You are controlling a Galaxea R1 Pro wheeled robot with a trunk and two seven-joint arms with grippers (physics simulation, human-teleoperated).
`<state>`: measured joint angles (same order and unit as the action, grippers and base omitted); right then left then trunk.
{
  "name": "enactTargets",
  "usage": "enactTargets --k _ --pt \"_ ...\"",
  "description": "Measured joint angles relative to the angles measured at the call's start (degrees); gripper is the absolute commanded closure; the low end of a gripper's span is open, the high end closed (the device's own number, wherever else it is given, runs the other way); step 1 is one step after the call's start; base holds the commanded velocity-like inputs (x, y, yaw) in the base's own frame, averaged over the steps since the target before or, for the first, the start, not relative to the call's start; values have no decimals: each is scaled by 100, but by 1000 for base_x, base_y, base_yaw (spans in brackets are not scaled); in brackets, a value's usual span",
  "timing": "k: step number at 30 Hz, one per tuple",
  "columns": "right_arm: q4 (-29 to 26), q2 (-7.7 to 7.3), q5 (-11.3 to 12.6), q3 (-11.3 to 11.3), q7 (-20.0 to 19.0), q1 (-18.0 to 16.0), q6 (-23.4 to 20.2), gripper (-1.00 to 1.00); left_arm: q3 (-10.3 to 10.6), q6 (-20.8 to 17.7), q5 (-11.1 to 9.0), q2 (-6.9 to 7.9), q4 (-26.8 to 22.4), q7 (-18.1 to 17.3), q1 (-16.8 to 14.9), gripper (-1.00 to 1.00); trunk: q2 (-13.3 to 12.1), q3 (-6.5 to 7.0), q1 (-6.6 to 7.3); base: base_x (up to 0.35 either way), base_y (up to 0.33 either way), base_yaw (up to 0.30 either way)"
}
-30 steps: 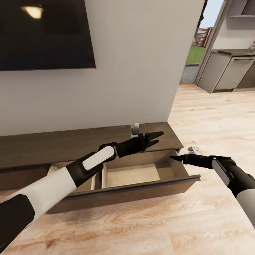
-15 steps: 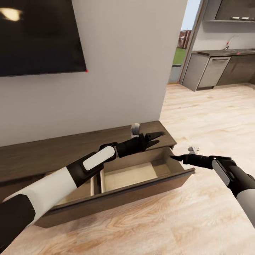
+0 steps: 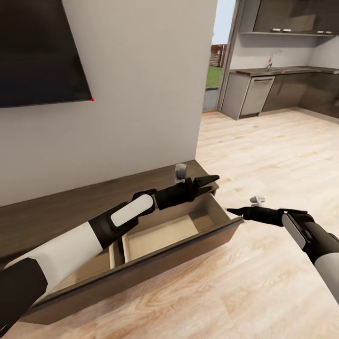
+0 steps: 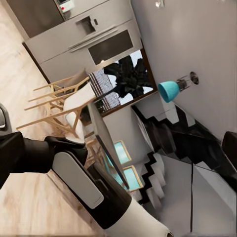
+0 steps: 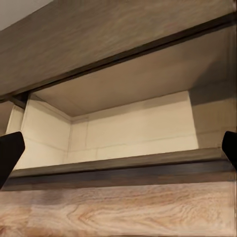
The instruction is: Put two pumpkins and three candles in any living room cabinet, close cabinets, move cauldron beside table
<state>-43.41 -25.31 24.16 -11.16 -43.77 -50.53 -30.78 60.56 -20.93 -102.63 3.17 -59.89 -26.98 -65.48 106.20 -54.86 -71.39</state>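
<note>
The low dark-brown cabinet [image 3: 70, 207] runs along the wall under the TV. Its drawer [image 3: 160, 233] is pulled out, and the beige compartments inside hold nothing. My left gripper [image 3: 210, 184] hovers open and empty over the drawer's far right end. To the right of the drawer's front corner, my right gripper [image 3: 234, 211] is open, pointing at that corner from well above the floor. In the right wrist view the drawer's pale inside [image 5: 123, 128] sits between my widely spread fingertips [image 5: 10, 150]. The pumpkins, candles and cauldron are out of view.
A small grey-white part of my wrist shows beside each gripper. A dark TV [image 3: 37, 52] hangs on the wall. The grey kitchen [image 3: 263, 89] and a doorway are at the back right.
The camera has swung to the right, so the cabinet, drawer and TV slid left and more of the kitchen shows. Both arms keep the same pose in the picture, and the drawer stays open.
</note>
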Motion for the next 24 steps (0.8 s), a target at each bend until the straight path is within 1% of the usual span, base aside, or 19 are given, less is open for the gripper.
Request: enactTargets --k 10,13,15,17,18,19,20,21,22,24 --pt "7 5 -3 0 27 27 42 -100 1 18 6 -8 55 9 0 -100 0 63 0 0 0 -242" --pt "46 29 -3 4 127 31 43 -100 0 18 6 -8 59 9 0 -100 0 83 0 0 0 -238" --pt "76 63 -7 13 397 32 45 -100 0 22 6 -9 64 9 0 -100 0 96 0 0 0 -234" --pt "82 76 -9 17 933 30 47 -100 0 26 -1 19 77 16 0 -100 0 110 0 0 0 -230" --pt "69 77 -8 20 1125 29 46 -100 -3 27 -1 44 84 18 0 -100 0 117 0 0 0 -230" --pt "52 76 -12 26 1334 28 46 -100 -5 27 -2 96 115 21 0 -100 0 123 0 0 0 -229" --pt "24 73 -15 38 1661 27 46 -100 -13 30 23 201 238 19 1 -100 0 130 0 0 0 -229" --pt "11 72 -16 50 1877 26 46 -100 -21 32 54 255 362 16 1 -100 0 137 0 0 0 -229" --pt "7 71 -17 73 2079 26 52 -100 -25 34 80 282 515 18 1 -100 0 144 0 0 0 -229" --pt "5 82 -17 152 2466 28 121 -100 -37 34 112 279 892 23 1 -100 0 158 0 0 0 -229"
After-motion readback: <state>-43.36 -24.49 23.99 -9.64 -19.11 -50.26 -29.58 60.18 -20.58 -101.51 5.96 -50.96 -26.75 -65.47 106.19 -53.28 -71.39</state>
